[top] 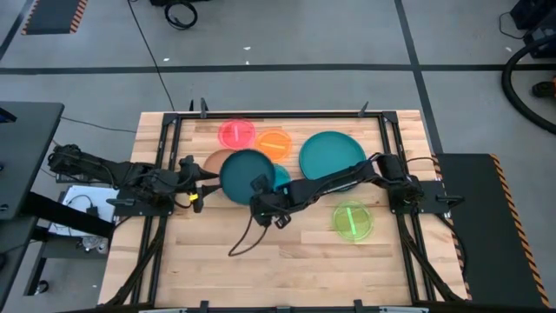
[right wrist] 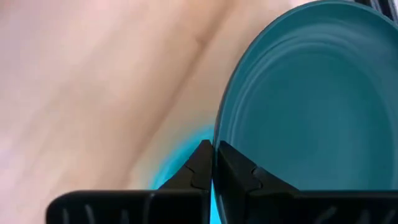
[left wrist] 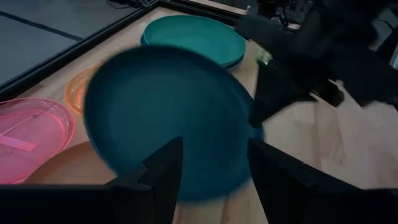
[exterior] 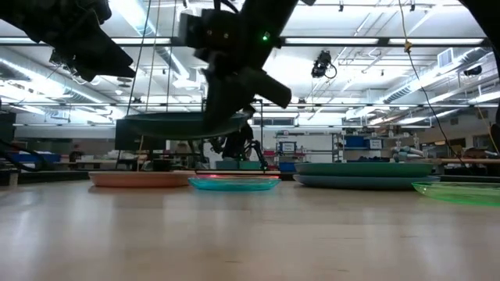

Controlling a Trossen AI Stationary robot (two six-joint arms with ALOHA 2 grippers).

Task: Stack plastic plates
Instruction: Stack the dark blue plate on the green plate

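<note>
Right gripper clamped on rim of dark teal plate, plate held level above table. Tan plate lies beneath, toward left arm, partly overlapped. Left gripper open, idle, just beside plates' left edge.

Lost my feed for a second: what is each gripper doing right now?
Left gripper: open, empty, beside the tan plate.
Right gripper: shut on the dark teal plate, held above the table.
</note>
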